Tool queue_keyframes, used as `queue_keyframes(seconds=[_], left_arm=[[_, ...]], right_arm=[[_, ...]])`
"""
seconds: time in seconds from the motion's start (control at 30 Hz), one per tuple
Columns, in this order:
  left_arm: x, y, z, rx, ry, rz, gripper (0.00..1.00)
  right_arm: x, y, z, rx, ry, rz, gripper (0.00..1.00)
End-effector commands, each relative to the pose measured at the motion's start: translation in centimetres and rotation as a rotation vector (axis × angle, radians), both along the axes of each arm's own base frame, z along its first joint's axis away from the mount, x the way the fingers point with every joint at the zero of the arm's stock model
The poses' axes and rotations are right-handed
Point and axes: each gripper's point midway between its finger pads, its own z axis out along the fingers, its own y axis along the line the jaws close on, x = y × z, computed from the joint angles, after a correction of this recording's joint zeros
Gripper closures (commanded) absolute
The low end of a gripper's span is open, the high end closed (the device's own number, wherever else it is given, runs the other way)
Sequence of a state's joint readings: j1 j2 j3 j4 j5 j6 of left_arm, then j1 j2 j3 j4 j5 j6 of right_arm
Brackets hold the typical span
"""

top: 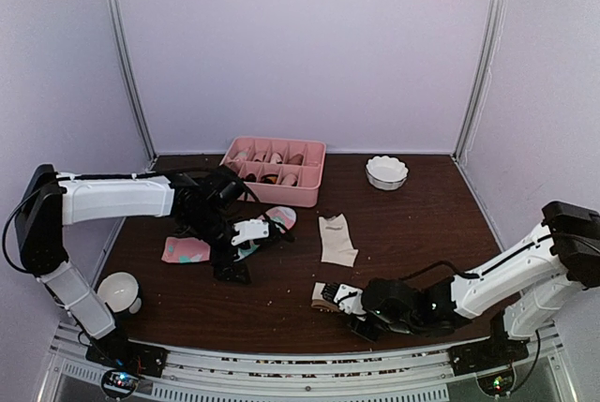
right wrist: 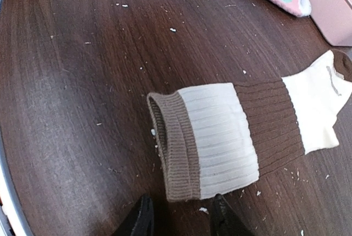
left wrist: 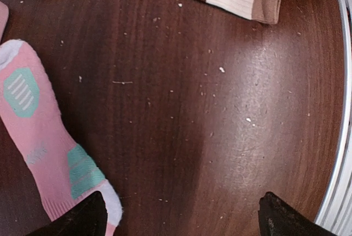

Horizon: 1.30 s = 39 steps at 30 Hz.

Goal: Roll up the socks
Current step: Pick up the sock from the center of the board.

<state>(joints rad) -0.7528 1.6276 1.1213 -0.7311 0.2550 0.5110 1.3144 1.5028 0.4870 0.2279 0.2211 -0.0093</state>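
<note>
- The left fingers (left wrist: 82,217) are spread wide. Nothing is held between them, and only bare desk (top: 422,233) is seen in the gap.
- The pink sock (left wrist: 38,137) is laid flat on the desk, left of centre and in front of the pink tray (top: 309,177). In the top view its middle is hidden under the left arm.
- In the left wrist view, the heel of the pink sock is seen right at a fingertip. Contact cannot be told.
- The cream sock (right wrist: 220,142) is laid flat near the middle of the desk, to the right of the pink sock and apart from it.
- Its brown cuff end is turned toward the near edge and its other end toward the tray. In the right wrist view the cuff mouth is seen slightly open.
- The right fingers (right wrist: 223,222) are set low at the cuff end of the cream sock, one on each side of the cuff's corner.
- The right fingers are drawn partway together, with a gap visible between the tips. Whether the cuff is pinched cannot be told.
- Brownish items are seen in the tray's compartments, too small to be identified.
- A white bowl (top: 386,171) is placed at the back right, just right of the tray.
- A white cup (top: 120,291) is seen at the near left edge, beside the left arm.
</note>
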Motion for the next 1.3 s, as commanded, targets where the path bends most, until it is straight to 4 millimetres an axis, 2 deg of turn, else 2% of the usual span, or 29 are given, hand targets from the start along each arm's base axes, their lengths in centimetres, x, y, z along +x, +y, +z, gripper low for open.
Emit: queue_keyframes(seconds=[0.0,0.37,0.57,0.7,0.87,0.97,1.27], left_arm=[[-0.5,-0.8,0.6,-0.063,0.007,-0.031,0.02],[-0.1,-0.7,1.0,-0.062,-0.032,-0.045,0.02],[-0.5,-0.9,1.3,-0.083,-0.033,-0.076,0.02],[-0.2,-1.0,1.3,-0.096,-0.06,-0.076,0.02],[-1.5,-1.7,0.7,-0.102,-0.076,-0.165,0.02],[-2.6,-2.9,0.1,-0.087,-0.091,-0.234,0.02],[-4.5,-7.8,-1.0,-0.122,-0.154,-0.389,0.05]], right_arm=[[0.9,1.7,0.9,0.002,-0.062,0.008,0.68],[0.6,1.7,-0.7,-0.025,-0.022,-0.001,0.85],[1.0,1.7,-1.1,-0.023,0.007,-0.04,1.0],[1.0,2.1,-0.6,0.014,0.122,-0.053,1.0],[1.5,1.4,-0.4,0.098,0.297,-0.127,1.0],[1.2,1.2,-0.8,0.123,0.394,-0.142,1.0],[1.6,1.1,-0.5,0.299,0.68,-0.223,1.0]])
